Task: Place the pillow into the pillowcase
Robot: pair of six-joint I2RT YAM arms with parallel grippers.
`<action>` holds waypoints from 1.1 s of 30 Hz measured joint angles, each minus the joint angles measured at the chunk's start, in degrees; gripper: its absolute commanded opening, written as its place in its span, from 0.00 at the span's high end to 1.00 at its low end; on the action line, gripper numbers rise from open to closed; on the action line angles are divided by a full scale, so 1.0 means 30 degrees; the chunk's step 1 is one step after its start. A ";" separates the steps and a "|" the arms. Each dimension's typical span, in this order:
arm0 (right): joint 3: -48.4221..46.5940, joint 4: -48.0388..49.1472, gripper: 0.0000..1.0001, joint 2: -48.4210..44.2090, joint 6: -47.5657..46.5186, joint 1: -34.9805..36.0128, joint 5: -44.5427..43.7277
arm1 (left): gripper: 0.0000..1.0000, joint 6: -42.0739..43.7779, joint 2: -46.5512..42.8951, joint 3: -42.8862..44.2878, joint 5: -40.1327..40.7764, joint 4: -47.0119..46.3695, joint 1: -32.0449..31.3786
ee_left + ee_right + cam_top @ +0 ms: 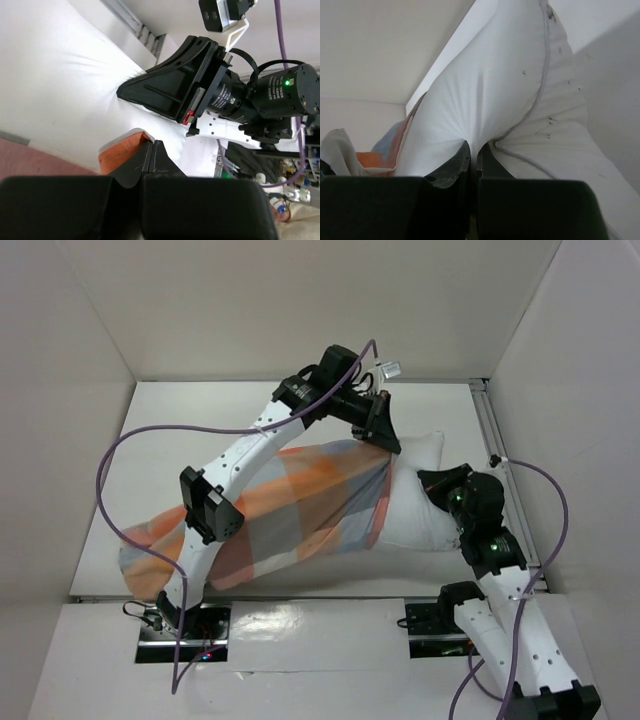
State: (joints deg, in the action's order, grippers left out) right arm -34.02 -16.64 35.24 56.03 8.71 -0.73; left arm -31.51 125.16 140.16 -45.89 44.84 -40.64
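Once down between plain white walls, finds a white tabletop (200, 405) and, held up over it, the pillow (415, 510), left part inside the checked pillowcase (300, 505), right end bare. Shows that whole only from above. Up close at the wrists: left fingers (132, 165) shut on the pillowcase's orange edge; right fingers (451, 167) pinched shut on a fold of the pillow.

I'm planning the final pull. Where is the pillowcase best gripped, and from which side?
Probably pinch the pillowcase at its open hem, coming from the pillow's bare right end: that thin edge lies across the pillow, and pulling it rightward should cover the rest.
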 measured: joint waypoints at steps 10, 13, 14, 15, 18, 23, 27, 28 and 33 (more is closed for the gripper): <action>0.0029 -0.2965 1.00 -0.1523 -0.0262 0.0058 -0.1676 | 1.00 -0.0576 0.0393 -0.0430 -0.0670 -0.2120 -0.0459; 0.1494 -0.1217 1.00 -0.1173 0.0248 0.0051 -0.0940 | 1.00 -0.0554 0.0393 -0.0816 -0.0678 -0.2273 -0.0153; 0.2157 -0.0532 1.00 -0.1020 0.0517 0.0051 -0.0641 | 1.00 -0.0517 0.0393 -0.0933 -0.0663 -0.2244 -0.0015; 0.3075 0.0670 1.00 -0.0648 0.0925 0.0058 -0.0248 | 1.00 -0.0495 0.0393 -0.1005 -0.0656 -0.2200 0.0146; 0.5217 0.3927 1.00 0.1122 0.2404 0.0342 0.0838 | 1.00 -0.0386 0.0379 -0.1042 -0.0466 -0.1974 0.0561; 0.4874 0.8364 1.00 0.4838 0.3395 0.1851 0.1020 | 1.00 0.0058 0.0364 -0.1042 0.0102 -0.1836 0.0998; 0.4007 0.9879 1.00 0.6943 0.3359 0.2091 0.1027 | 1.00 0.0503 0.0342 -0.1042 0.0984 -0.1661 0.1078; 0.3723 1.0069 1.00 0.7490 0.3300 0.2106 0.1035 | 0.98 0.0583 0.0328 -0.1042 0.1326 -0.1552 0.1086; 0.2470 1.0251 1.00 0.9122 0.2412 0.1996 0.1209 | 0.37 0.1632 -0.0255 -0.1617 0.3446 -0.0780 0.1071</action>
State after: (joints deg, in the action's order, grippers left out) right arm -26.61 14.11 62.61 63.26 14.70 2.90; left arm -26.61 124.40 135.31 -35.55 42.50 -37.43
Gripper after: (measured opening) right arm 0.044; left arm 0.430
